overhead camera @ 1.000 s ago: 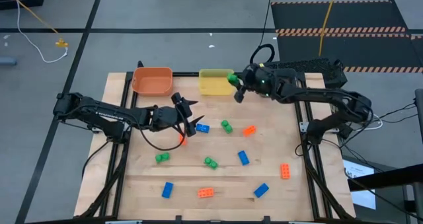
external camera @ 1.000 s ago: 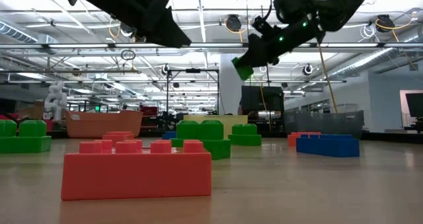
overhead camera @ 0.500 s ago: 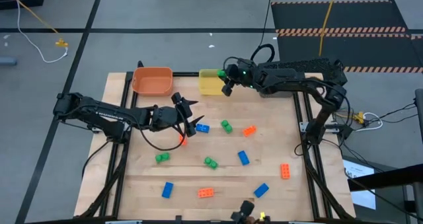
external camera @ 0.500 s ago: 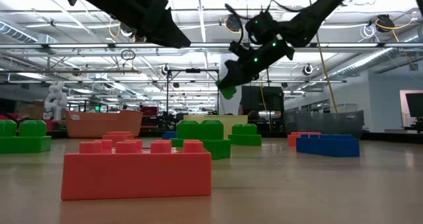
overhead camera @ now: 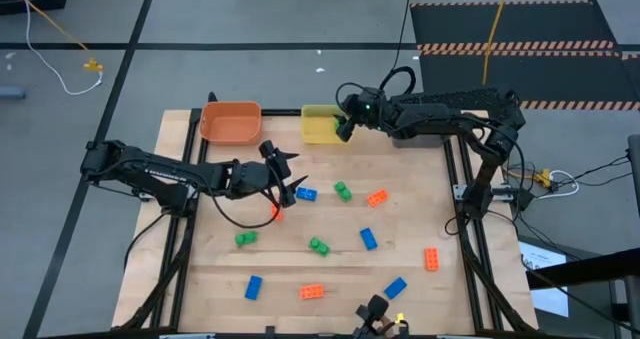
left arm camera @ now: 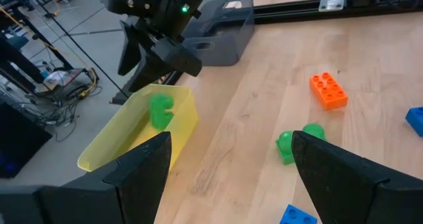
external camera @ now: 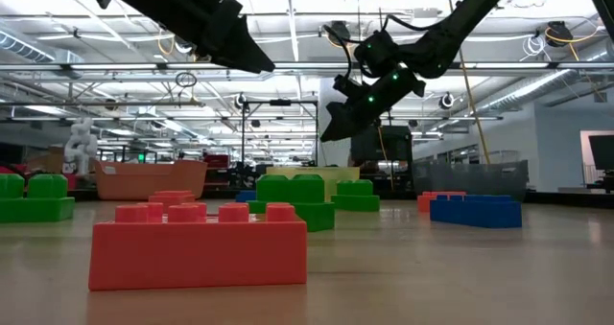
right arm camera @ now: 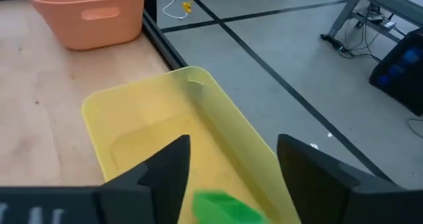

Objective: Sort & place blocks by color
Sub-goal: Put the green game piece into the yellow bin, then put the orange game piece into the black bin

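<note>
My right gripper (overhead camera: 345,122) (right arm camera: 232,145) hangs open above the yellow bin (overhead camera: 320,127). A green block (right arm camera: 221,207) (left arm camera: 160,110) shows inside that bin below the fingers, apart from them. My left gripper (overhead camera: 293,177) (left arm camera: 231,141) waits open above the table, left of its middle, near a blue block (overhead camera: 307,193) and an orange block (overhead camera: 277,211). Several more blue, green and orange blocks lie flat on the wood, among them a green one (overhead camera: 343,190) and an orange one (overhead camera: 377,197).
The orange bin (overhead camera: 231,122) stands left of the yellow one at the far edge. A grey bin (left arm camera: 218,32) sits under the right arm. More blocks lie toward the near edge, such as a blue one (overhead camera: 253,287) and an orange one (overhead camera: 311,291).
My right gripper has carried the green block toward the table's left, out over the yellow bin, and has let go of it. The block no longer shows between the fingers in the low view and now sits inside the bin.
</note>
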